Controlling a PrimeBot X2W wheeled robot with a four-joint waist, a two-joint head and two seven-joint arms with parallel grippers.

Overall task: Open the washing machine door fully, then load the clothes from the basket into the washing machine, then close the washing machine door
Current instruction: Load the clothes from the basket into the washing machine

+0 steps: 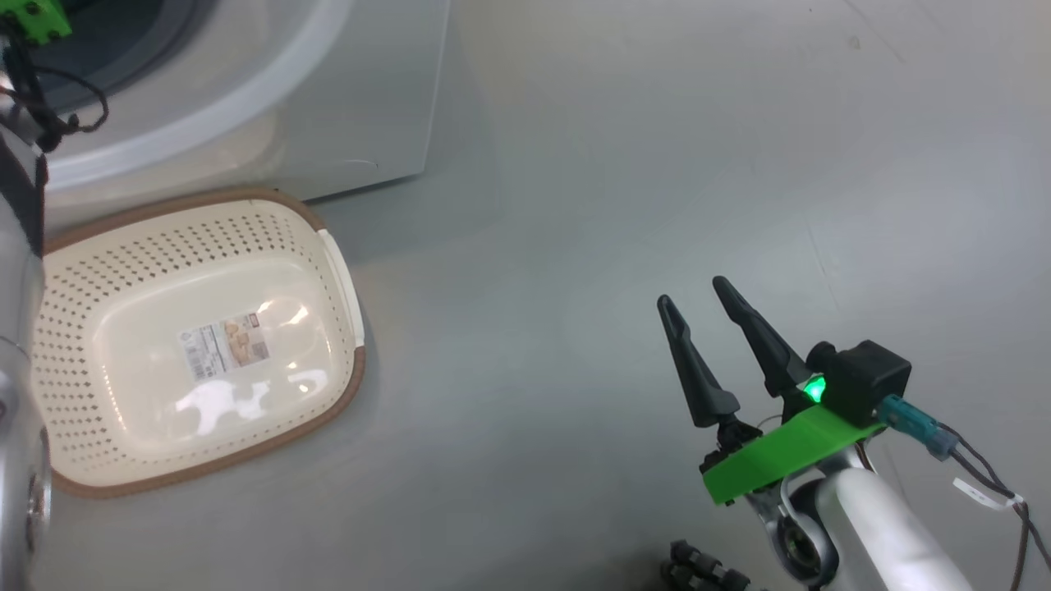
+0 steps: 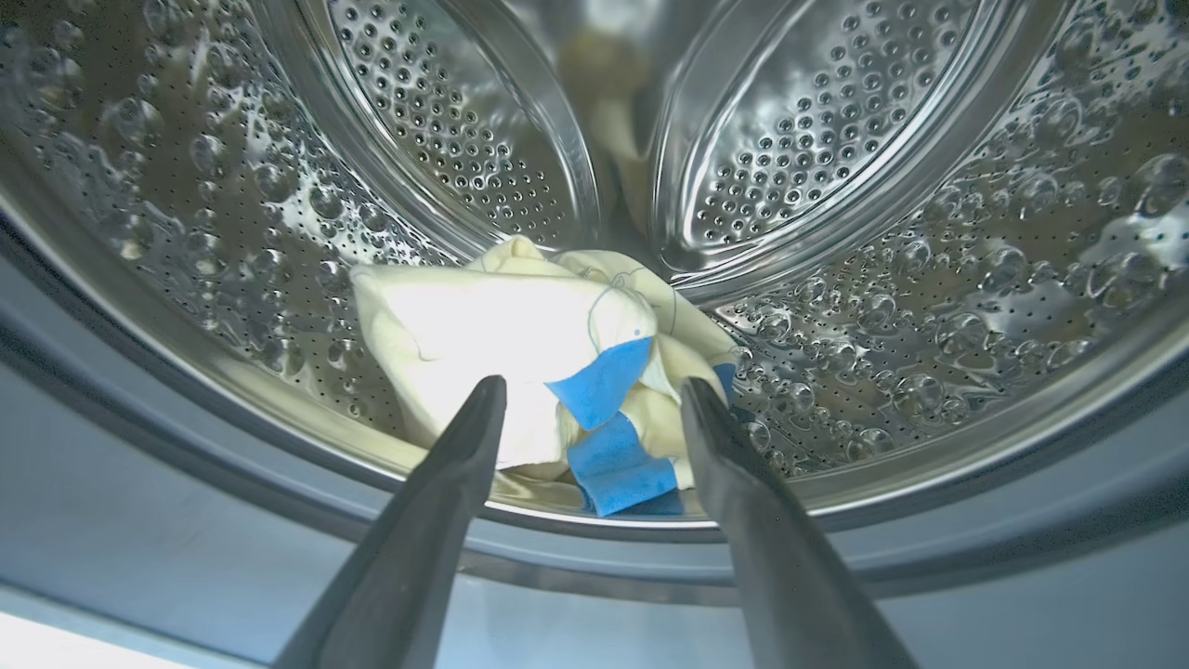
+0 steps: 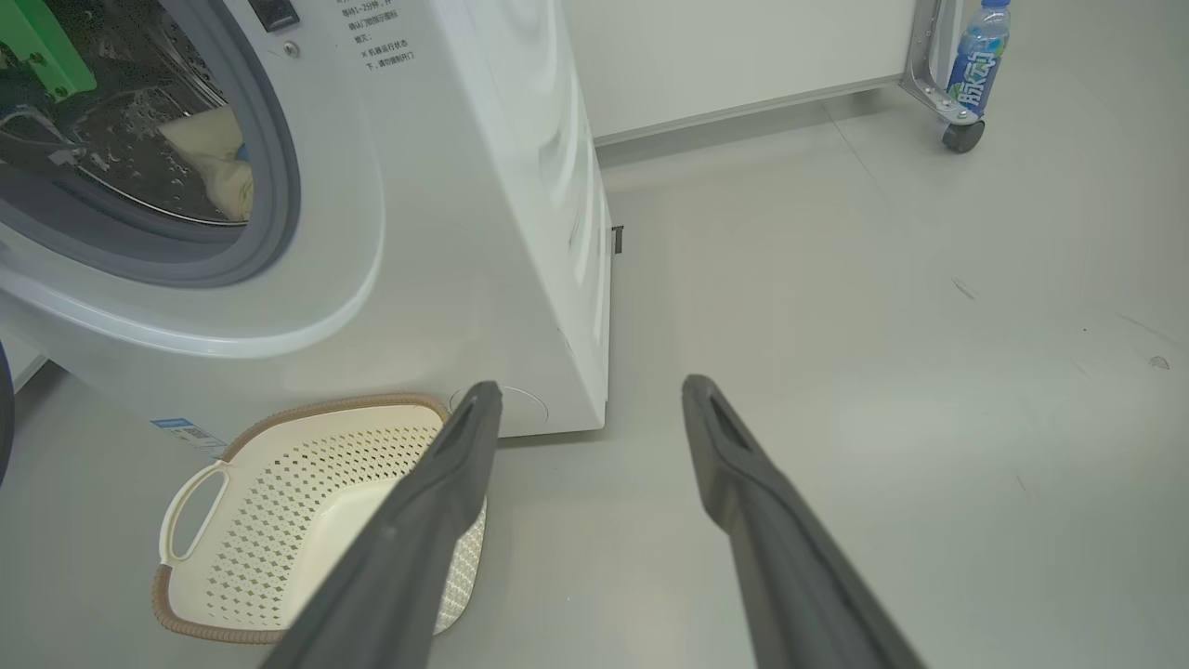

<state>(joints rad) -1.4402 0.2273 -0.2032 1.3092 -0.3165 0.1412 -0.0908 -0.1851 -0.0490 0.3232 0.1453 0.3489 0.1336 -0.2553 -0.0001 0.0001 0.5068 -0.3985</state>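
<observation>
Two claws stand spread, gripping nothing. The left claw [image 2: 594, 383] reaches into the mouth of the washing machine [image 3: 446, 186], its fingers pointing at the clothes [image 2: 483, 325] heaped at the near lip of the drum [image 2: 929, 279], while the right claw [image 1: 694, 291] hovers over open floor [image 1: 657, 123], well to the right of the machine. The basket [image 1: 205, 199] sits on the floor just before the machine's front, its left edge hidden behind the left forearm [image 1: 16, 345]; whether the fingers touch the cloth cannot be told.
</observation>
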